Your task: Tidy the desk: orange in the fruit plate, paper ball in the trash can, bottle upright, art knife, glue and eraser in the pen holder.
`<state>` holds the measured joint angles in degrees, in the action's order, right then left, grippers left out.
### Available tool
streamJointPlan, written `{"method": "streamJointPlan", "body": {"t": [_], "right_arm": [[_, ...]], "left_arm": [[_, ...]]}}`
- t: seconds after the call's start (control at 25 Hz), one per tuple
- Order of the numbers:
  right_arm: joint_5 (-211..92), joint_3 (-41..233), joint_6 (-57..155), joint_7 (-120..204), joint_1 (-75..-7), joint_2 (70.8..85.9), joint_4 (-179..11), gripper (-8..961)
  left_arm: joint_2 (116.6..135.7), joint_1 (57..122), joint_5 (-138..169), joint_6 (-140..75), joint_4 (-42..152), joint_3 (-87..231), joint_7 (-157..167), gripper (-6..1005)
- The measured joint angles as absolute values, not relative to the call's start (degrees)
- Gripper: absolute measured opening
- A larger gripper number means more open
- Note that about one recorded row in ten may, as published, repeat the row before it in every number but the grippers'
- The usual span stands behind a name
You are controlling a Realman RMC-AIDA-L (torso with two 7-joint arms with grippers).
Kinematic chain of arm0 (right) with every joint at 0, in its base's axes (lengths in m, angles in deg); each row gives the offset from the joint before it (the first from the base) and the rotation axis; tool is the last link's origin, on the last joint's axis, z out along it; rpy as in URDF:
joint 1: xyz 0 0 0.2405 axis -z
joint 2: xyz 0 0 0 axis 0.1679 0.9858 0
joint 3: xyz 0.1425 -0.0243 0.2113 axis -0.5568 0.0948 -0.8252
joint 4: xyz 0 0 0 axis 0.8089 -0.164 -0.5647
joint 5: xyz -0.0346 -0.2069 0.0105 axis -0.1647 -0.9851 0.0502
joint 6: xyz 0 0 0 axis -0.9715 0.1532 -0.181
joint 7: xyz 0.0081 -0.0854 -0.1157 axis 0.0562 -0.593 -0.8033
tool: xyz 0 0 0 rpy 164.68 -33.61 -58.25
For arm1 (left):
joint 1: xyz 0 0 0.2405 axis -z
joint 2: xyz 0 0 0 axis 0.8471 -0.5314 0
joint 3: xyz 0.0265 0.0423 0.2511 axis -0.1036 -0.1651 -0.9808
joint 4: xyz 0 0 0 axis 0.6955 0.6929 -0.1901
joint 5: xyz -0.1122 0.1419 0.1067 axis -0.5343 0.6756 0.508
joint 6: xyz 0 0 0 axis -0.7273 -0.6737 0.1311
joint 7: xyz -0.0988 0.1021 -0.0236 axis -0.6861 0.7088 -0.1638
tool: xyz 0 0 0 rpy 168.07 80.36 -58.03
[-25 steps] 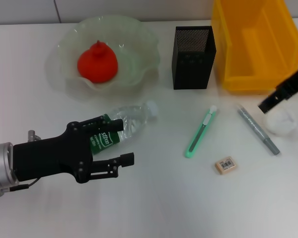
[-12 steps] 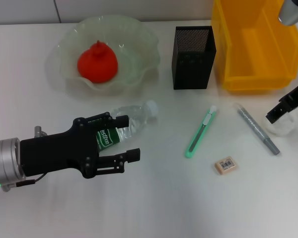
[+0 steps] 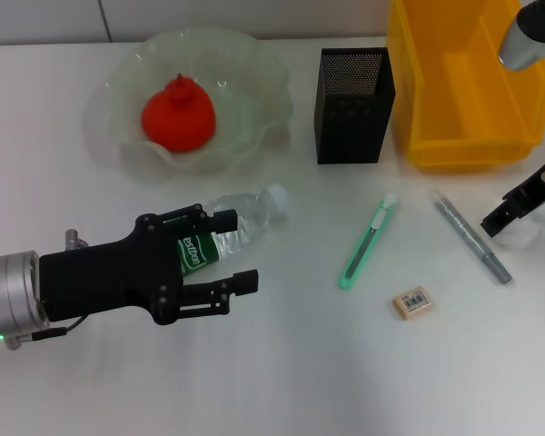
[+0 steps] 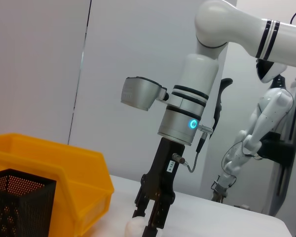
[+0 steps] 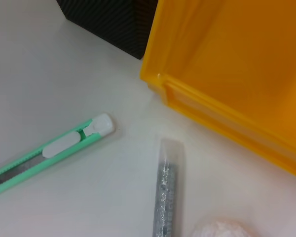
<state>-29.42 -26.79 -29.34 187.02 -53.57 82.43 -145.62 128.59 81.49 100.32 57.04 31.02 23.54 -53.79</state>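
The left gripper (image 3: 225, 252) has its jaws spread wide apart, both fingers well above the bottle (image 3: 227, 228), which lies on its side on the desk (image 3: 282, 363) with its white cap pointing toward 2 o'clock in the head view. One finger is over the bottle and the other off to its side; they do not touch it.

The right gripper (image 3: 501, 220) is at the 3 o'clock edge of the head view, its fingers down on the paper ball (image 3: 525, 236). In the left wrist view its two fingers (image 4: 139, 209) stand on either side of the white ball (image 4: 136, 227), but whether they are clenched on it cannot be told.

Just at 9 o'clock from the ball lies the grey glue stick (image 3: 469, 235), slanting. Further toward 9 o'clock lies the green art knife (image 3: 367, 242), and at 6 o'clock from between them sits the eraser (image 3: 412, 302), apart from both.

At 12 o'clock from the knife stands the black mesh pen holder (image 3: 354, 104), upright, with the yellow bin (image 3: 463, 82) just beside it at 3 o'clock. The orange (image 3: 178, 113) rests in the pale green fruit plate (image 3: 254, 77) at 9 o'clock from the holder.
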Motion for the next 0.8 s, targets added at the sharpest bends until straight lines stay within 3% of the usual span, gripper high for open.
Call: {"method": "streamJointPlan", "body": {"t": [0.36,0.8], "right_arm": [[-29.38,-26.77,-27.48,186.94,-53.72,82.52,-144.14,733],[-28.41,-26.69,-29.93,186.94,-53.83,82.57,-147.56,563]], "left_arm": [[128.57,81.47,100.33,56.77,31.02,23.64,-53.79,797],[128.57,81.55,100.33,56.45,31.02,23.63,-53.62,797]]}}
